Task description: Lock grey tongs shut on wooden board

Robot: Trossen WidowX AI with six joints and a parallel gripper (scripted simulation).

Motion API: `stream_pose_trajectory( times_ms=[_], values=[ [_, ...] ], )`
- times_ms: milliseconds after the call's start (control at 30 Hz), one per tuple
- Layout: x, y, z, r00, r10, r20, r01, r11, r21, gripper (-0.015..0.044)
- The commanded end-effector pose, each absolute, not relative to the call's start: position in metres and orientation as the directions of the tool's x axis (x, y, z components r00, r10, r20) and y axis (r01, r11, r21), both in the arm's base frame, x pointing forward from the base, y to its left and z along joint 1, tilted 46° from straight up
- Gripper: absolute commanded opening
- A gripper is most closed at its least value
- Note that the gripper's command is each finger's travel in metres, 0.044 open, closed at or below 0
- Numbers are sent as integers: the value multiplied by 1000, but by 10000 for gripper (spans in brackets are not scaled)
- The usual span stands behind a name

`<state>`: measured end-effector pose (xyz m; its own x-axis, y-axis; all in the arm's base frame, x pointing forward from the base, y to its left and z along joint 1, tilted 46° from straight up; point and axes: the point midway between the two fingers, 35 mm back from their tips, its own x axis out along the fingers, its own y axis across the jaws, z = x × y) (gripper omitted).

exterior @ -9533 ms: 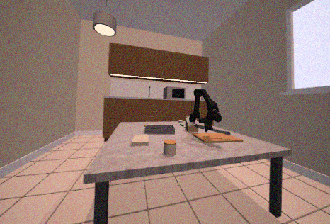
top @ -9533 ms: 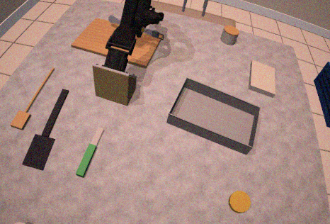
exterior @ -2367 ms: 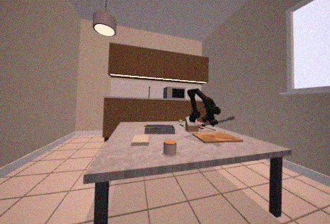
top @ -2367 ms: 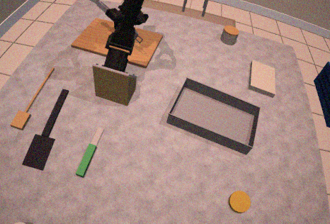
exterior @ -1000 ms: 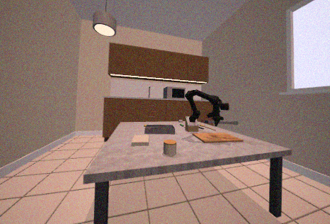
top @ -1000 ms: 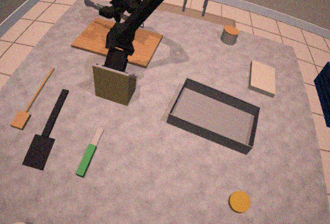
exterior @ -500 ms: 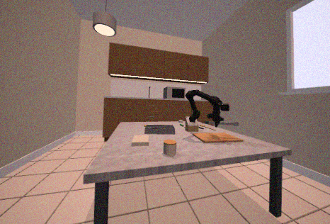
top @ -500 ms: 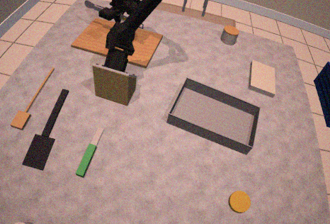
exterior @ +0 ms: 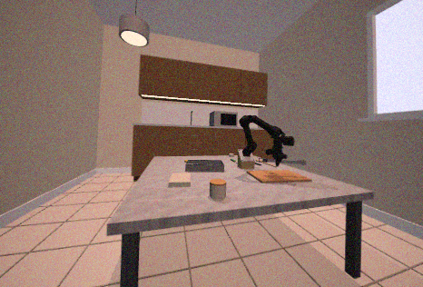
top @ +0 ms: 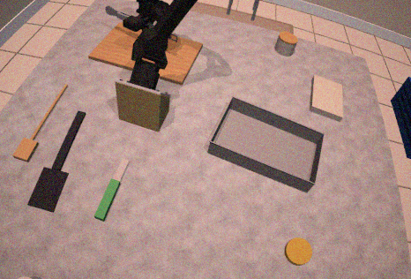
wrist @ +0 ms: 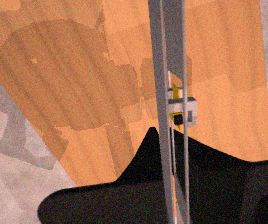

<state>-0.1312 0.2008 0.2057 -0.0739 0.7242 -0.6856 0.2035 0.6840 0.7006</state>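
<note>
The grey tongs (top: 116, 12) (exterior: 296, 162) (wrist: 175, 30) are held above the wooden board (top: 190, 68) (exterior: 295, 179) (wrist: 235, 125). Their tip end reaches out past the board's far left in the top view. In the wrist view the two arms run close together, with a small white and yellow lock part between them. Whether the lock is engaged I cannot tell. My gripper (exterior: 278, 163) (wrist: 157, 132) is shut on the tongs; its fingers are mostly hidden behind the arm in the top view. The roasting tin (top: 260, 170) (exterior: 204, 167) has no tongs on it.
A brown block (top: 140, 108) stands at the arm's base. A jar with an orange lid (top: 286, 46) (exterior: 218, 191) and a cream block (top: 327, 97) (exterior: 180, 180) stand on the table. A wooden spoon (top: 26, 149), black spatula (top: 48, 189), green-handled knife (top: 107, 200) and yellow disc (top: 298, 251) lie apart.
</note>
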Motion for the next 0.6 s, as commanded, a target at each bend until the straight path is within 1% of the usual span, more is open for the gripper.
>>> stream_pose_trajectory(
  times_ms=[0,567],
  values=[
    [-132,204,202,-80,723,-686,201,686,700,-150],
    [-132,223,186,-80,728,-681,198,681,705,-150]
  ],
)
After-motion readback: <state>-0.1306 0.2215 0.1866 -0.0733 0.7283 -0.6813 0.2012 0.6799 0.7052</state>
